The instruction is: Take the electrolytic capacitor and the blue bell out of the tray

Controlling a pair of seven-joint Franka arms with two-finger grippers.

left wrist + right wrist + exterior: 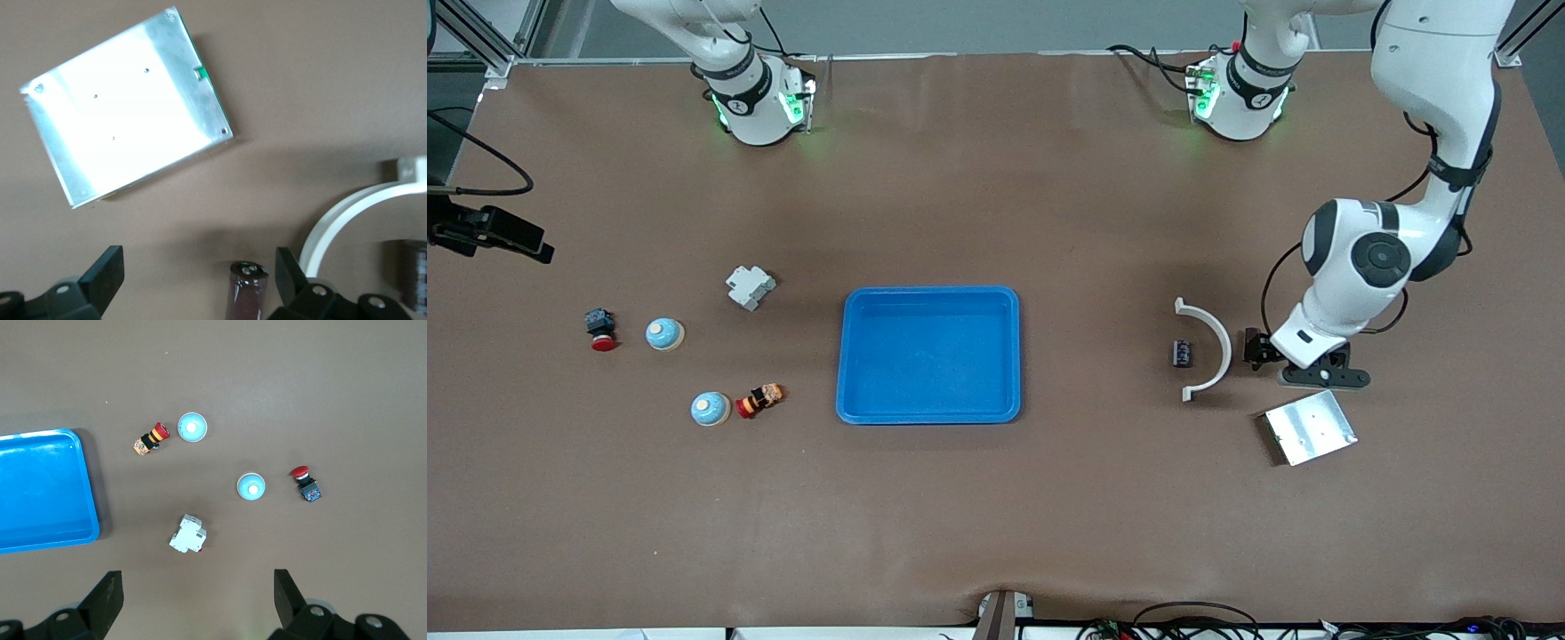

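Two grippers, both with fingers spread wide and gripping nothing.

**Risk, as a judgement.** Round capacitor body, lying free on the flat table (996,516), so likely to roll at a slight knock. Most probable cause: a sideways drift of the left gripper (200,283) while lifting away, clipping the part with the closer finger (290,270). Second hazard: a push against the white curved bracket (333,223) close by, or a slide toward the silver plate (127,110). No hazard apparent for the bells, well apart from either gripper.

**Task things relative to the fingers.** Electrolytic capacitor (247,293): dark cylinder on its side on the table near the edge at the left arm's end, low between the left fingers, just beside one and well apart from the other, seemingly in contact with neither. Two blue bells (665,333) (711,408): on the table toward the edge at the right arm's end, near a white block (750,286) and two red-capped buttons, far below the right gripper (197,603), which hangs high over that end and appears to wait.

**Tray.** Tray (929,290): at the table's centre, holding nothing; removal apparently complete, only the left arm's retreat remaining.
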